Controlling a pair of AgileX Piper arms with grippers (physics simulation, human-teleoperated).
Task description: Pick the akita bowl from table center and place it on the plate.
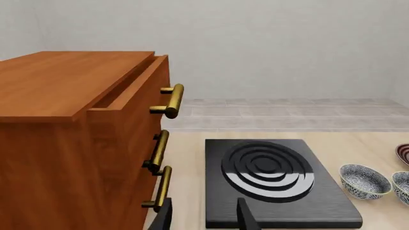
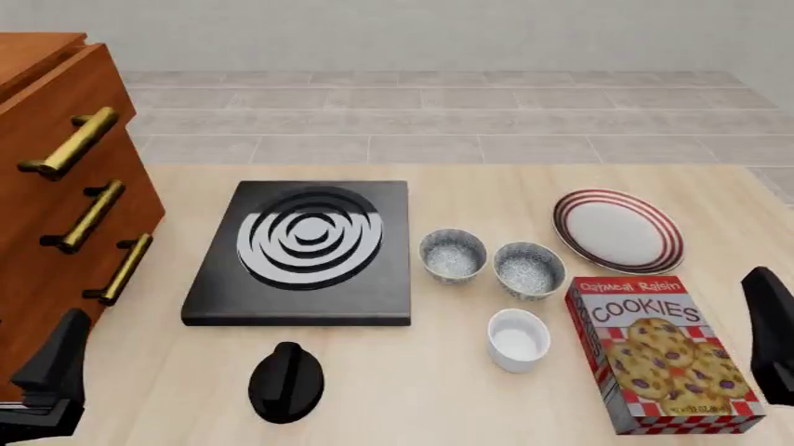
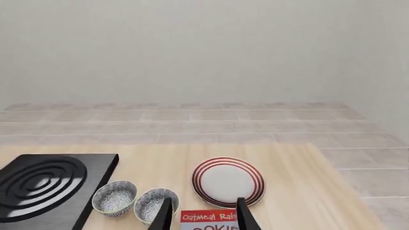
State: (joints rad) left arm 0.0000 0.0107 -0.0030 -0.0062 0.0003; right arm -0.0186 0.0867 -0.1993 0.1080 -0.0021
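Left wrist view: the left gripper (image 1: pixel 206 219) shows two dark fingertips standing well apart, jaws wide open with nothing between them. Beyond them lies a black hob (image 1: pixel 275 184) with concentric rings. A wooden drawer chest (image 1: pixel 70 129) with brass handles stands just beside it, its top drawer a little out. The akita bowl (image 1: pixel 364 181) sits past the hob's right edge.

Front view: the akita bowl (image 2: pixel 453 254) stands upright and empty at the middle of the worktop (image 2: pixel 496 200), just right of the hob (image 2: pixel 304 251) and just beside its twin bowl (image 2: pixel 530 268). The plate (image 2: pixel 618 229) lies further right and a little farther back, apart from both bowls. A white cup (image 2: pixel 519 339) sits near of the bowls, a cookie box (image 2: pixel 661 353) lies flat to its right, and a black knob (image 2: pixel 285 381) lies near of the hob. Both arms stay at the near corners — well apart from the bowls.

Right wrist view: the right gripper (image 3: pixel 202 218) has its jaws equally wide and empty. Between and beyond the fingertips are the plate (image 3: pixel 228 182), the cookie box (image 3: pixel 208 219) and the twin bowl (image 3: pixel 155 203), with the akita bowl (image 3: pixel 115 196) left of the twin.
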